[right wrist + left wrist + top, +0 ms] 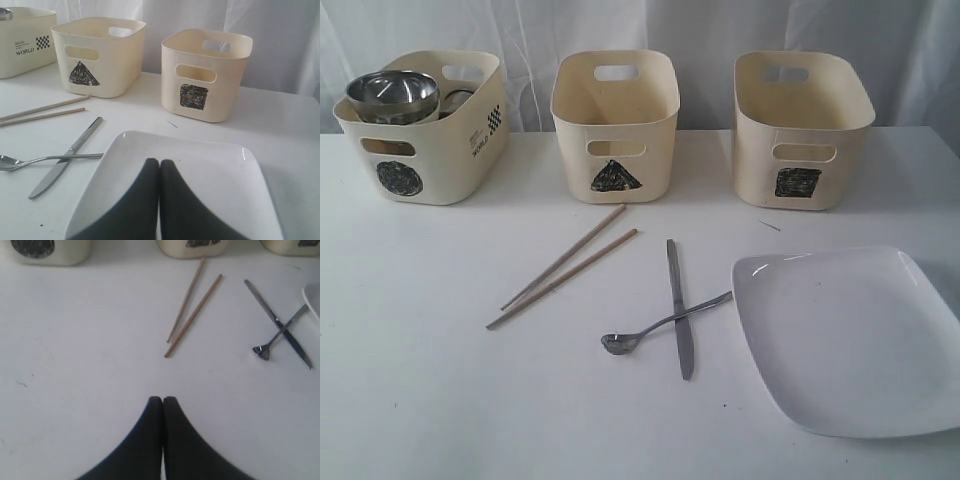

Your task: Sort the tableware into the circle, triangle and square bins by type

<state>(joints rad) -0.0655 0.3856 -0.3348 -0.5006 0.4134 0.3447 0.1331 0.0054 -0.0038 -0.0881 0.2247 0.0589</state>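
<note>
The steel bowl [392, 92] sits in the circle bin [420, 150]; chopsticks [565, 268], knife [678, 310], spoon [660, 325] and plate [850, 335] wait on the worktop [420, 400]. Your left gripper [162, 401] and right gripper [159, 162] hang closed, empty; you'll likely open one over the chopsticks next.

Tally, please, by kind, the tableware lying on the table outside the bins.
chopsticks: 2
knife: 1
spoon: 1
plate: 1
total: 5
</note>
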